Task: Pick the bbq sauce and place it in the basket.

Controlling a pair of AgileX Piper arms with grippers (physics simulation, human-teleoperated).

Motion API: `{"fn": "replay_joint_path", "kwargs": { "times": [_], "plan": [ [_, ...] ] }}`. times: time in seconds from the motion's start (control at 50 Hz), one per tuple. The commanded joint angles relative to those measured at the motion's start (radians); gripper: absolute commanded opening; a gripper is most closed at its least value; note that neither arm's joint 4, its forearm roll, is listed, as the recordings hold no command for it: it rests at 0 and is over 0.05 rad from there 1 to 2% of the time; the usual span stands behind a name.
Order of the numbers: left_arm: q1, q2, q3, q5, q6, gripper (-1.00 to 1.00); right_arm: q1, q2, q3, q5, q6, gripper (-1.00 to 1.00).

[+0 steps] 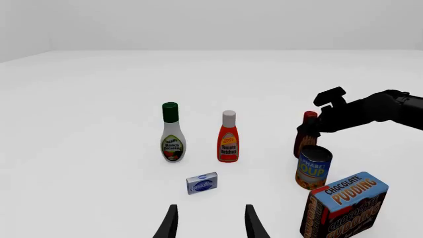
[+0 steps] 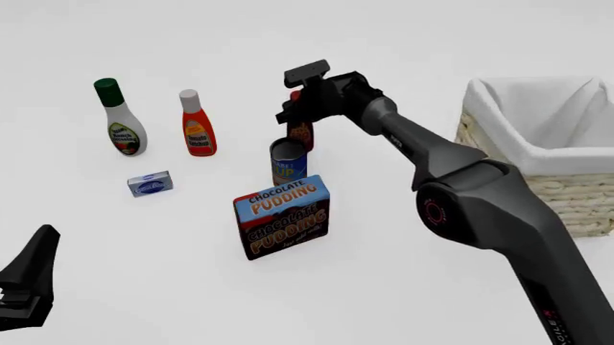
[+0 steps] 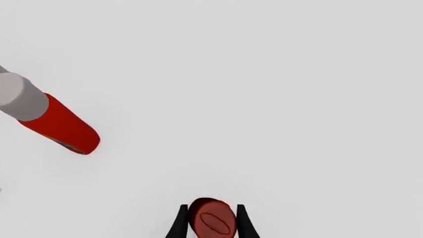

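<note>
Straddling the bbq sauce [image 3: 212,223] cap, right gripper [image 3: 211,224] fingers close either side, grip uncertain.

The bench [image 2: 403,302] is plain matt white. The basket [image 2: 576,198] is rough woven straw, lined with smooth white cloth. The right arm [image 2: 479,208] looks like dark matt plastic. The bbq sauce [image 3: 211,223] cap is smooth red with a faint sheen. The soup can [image 2: 287,164] has a metallic rim.
</note>
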Motion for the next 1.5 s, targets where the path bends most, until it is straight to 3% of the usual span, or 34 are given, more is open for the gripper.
{"fn": "replay_joint_path", "kwargs": {
  "times": [0.02, 0.84, 1.5],
  "plan": [
    [0.0, 0.0, 0.0, 0.0, 0.0, 1.0, -0.002, -0.039, 0.001, 0.005, 0.01, -1.0],
    [0.0, 0.0, 0.0, 0.0, 0.0, 1.0, 0.017, -0.32, 0.222, -0.015, -0.025, -1.0],
    [0.0, 0.0, 0.0, 0.0, 0.0, 1.0, -0.014, -0.646, 0.51, -0.07, -0.054, -1.0]
  ]
}}
